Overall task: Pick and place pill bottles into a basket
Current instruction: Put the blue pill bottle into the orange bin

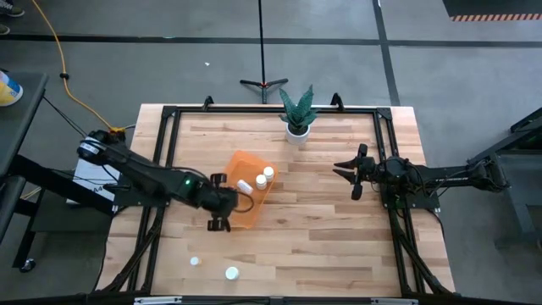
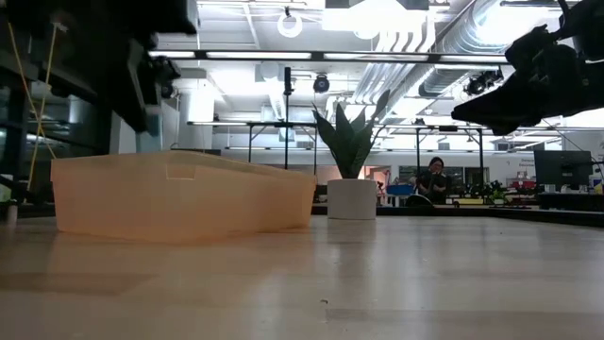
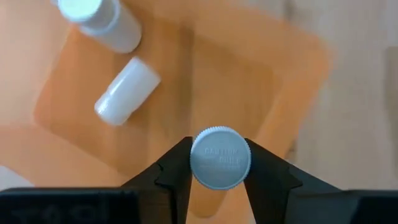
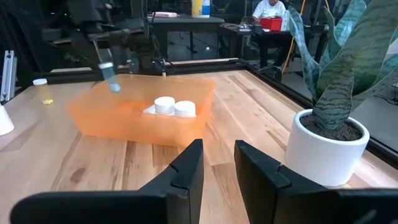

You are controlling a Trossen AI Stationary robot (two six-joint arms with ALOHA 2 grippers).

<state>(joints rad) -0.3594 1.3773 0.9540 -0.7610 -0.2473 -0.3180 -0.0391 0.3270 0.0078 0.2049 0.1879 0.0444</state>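
Observation:
My left gripper (image 1: 222,202) is shut on a bluish pill bottle (image 3: 220,157) above the near-left part of the orange basket (image 1: 247,199). Three more pill bottles lie in the basket's far part (image 1: 268,174) (image 1: 246,185); some also show in the left wrist view (image 3: 124,92) (image 3: 102,15) and the right wrist view (image 4: 165,104). Two bottles stand on the table near its front edge (image 1: 195,262) (image 1: 231,273). My right gripper (image 1: 350,174) is mostly shut and empty, off the table, well to the right of the basket. My left gripper pinches the bottle between its two fingers (image 3: 177,168), one on each side of the cap end (image 3: 220,157). The fingers point down from above, and the cap faces up toward the wrist. The bottle (image 4: 111,78) hangs clear above the basket, slightly tilted.
A white plant pot (image 1: 296,130) with a green plant stands at the table's far edge, beyond the basket; it is close to my right gripper in the right wrist view (image 4: 326,146). A black frame (image 1: 169,114) runs round the table. People sit in the room behind.

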